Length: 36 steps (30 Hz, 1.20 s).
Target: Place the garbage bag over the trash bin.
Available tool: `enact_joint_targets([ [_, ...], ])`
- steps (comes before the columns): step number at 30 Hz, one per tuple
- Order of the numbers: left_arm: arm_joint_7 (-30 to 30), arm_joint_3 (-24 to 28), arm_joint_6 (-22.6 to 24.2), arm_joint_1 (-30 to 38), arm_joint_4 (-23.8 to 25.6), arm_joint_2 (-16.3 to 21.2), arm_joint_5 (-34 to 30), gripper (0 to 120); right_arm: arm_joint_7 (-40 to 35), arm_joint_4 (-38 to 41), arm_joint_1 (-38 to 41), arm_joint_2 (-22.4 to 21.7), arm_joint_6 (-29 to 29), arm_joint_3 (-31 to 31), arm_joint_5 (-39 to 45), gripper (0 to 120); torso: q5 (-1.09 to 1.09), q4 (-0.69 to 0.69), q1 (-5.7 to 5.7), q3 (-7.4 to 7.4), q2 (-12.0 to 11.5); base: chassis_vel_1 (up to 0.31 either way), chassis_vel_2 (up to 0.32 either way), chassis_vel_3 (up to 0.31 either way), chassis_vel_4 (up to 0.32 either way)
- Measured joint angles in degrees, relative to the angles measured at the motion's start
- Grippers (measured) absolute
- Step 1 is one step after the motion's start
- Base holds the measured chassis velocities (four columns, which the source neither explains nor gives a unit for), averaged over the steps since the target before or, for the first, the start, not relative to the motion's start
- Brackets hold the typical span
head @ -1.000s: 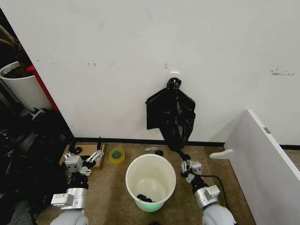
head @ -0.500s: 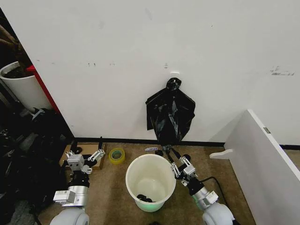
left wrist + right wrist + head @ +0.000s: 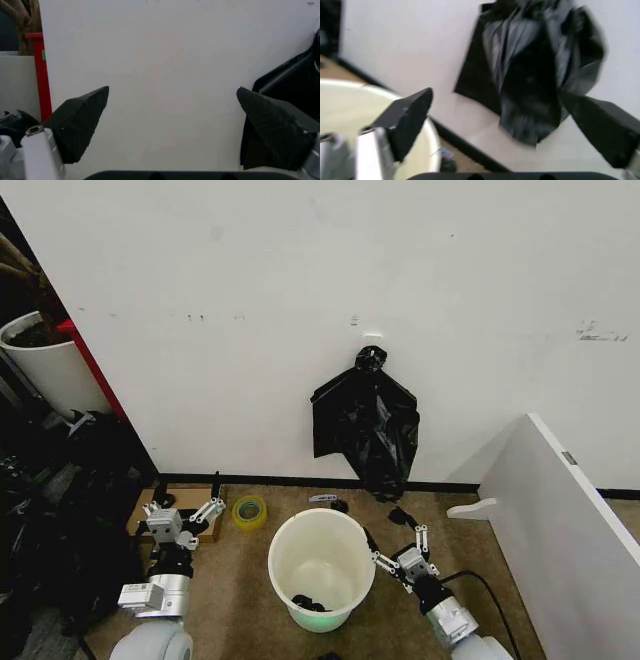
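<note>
The trash bin (image 3: 322, 565), a white bucket with a green tint at its base, stands on the carpet between my arms. Its pale rim (image 3: 345, 108) also shows in the right wrist view. A black plastic bundle (image 3: 367, 425) with a knotted top hangs from a wall hook behind the bin, and shows crinkled (image 3: 535, 71) from the right wrist. This bundle is the garbage bag. My right gripper (image 3: 397, 540) is open and empty beside the bin's right rim, below the bundle and pointing at it (image 3: 497, 95). My left gripper (image 3: 187, 500) is open left of the bin, facing the wall (image 3: 172, 90).
A yellow tape roll (image 3: 249, 511) and a cardboard box (image 3: 190, 515) lie left of the bin. Dark clutter (image 3: 50, 510) and a white plant pot (image 3: 45, 365) fill the far left. A white panel (image 3: 570, 520) slants along the right. Small black bits (image 3: 305, 602) lie inside the bin.
My right gripper has drawn back and down from the bundle's lower end to the bin's right rim, holding nothing. The bundle has settled back against the wall. The left arm has barely moved.
</note>
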<state>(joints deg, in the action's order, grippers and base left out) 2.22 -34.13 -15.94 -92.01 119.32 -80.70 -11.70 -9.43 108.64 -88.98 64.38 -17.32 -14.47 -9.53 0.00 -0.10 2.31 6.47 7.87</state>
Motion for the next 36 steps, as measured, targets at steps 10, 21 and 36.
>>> enact_joint_targets([
  [10, 0.01, 0.18, -0.03, 0.04, -0.2, -0.4, 0.62, 100, -4.9, -5.36, 13.18, 2.7, 2.53, -1.63, -0.69, 97, 0.01, 0.02, 0.0, 0.0, 0.01, 0.0, 0.0, 0.0, 0.0],
  [21, 0.12, -0.65, 0.01, -0.46, -0.19, -0.35, 0.63, 100, -0.76, -11.2, 21.63, 3.11, 7.38, 1.37, -0.26, 59, 0.0, 0.01, 0.01, 0.01, 0.0, 0.0, 0.0, 0.0, 0.0],
  [36, 0.29, -0.63, -0.33, 0.17, -1.08, -0.15, 0.11, 100, -4.83, -14.65, 24.31, 5.4, 13.72, 0.52, -18.27, 9, 0.0, 0.01, 0.01, 0.0, 0.01, 0.0, 0.0, 0.0, 0.0],
])
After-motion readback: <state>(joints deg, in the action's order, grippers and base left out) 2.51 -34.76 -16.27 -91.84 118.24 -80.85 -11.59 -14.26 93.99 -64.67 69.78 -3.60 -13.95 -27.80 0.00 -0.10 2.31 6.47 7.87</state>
